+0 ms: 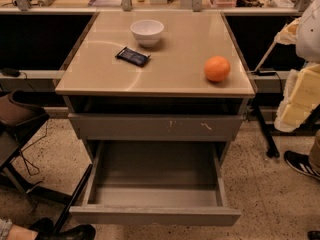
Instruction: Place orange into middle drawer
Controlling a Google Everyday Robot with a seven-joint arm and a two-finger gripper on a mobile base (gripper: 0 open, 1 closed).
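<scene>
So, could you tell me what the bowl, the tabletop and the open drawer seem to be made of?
The bowl: glossy white, likely ceramic or plastic. The tabletop: smooth beige laminate, judging by its soft sheen. The drawer: matte grey, probably painted metal, thin flat walls. The gripper hangs at the right edge, beside the tabletop.

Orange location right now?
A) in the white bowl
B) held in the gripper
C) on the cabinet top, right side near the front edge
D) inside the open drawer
C: the orange sits on the cabinet top near its right front corner. It is not in the pulled-out middle drawer below. The gripper is off at the right edge of the view, apart from the orange.
</scene>
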